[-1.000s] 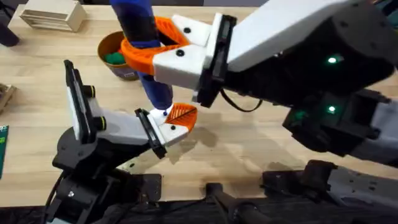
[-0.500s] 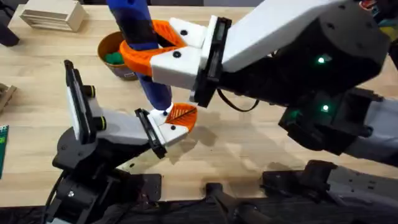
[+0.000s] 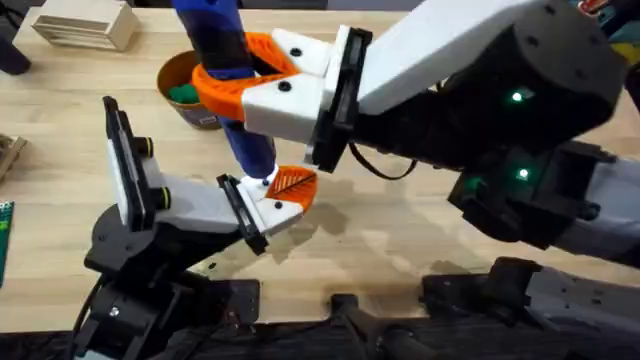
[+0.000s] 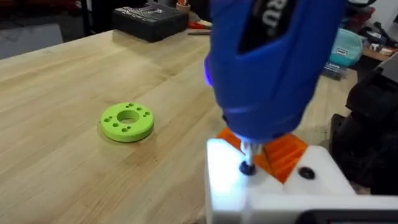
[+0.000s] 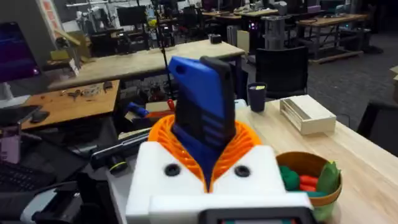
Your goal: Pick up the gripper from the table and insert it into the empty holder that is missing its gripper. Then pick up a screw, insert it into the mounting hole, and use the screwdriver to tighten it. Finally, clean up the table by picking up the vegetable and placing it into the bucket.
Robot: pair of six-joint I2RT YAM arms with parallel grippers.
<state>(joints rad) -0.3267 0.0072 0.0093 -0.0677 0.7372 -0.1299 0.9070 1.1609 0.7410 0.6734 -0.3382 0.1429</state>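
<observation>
The right gripper (image 3: 245,70) clamps one blue screwdriver (image 3: 222,50) upright, its tip on one screw (image 4: 247,167) in the white holder (image 3: 272,208). That holder carries one orange gripper (image 3: 292,183); whether the left gripper is open I cannot tell. One bucket (image 3: 178,72) on the desk (image 3: 400,220) holds the vegetable (image 3: 183,93).

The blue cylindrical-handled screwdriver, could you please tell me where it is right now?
In the overhead view the blue cylindrical-handled screwdriver stands left of centre, clamped in the right gripper, its tip down on the left arm's white holder.
</observation>
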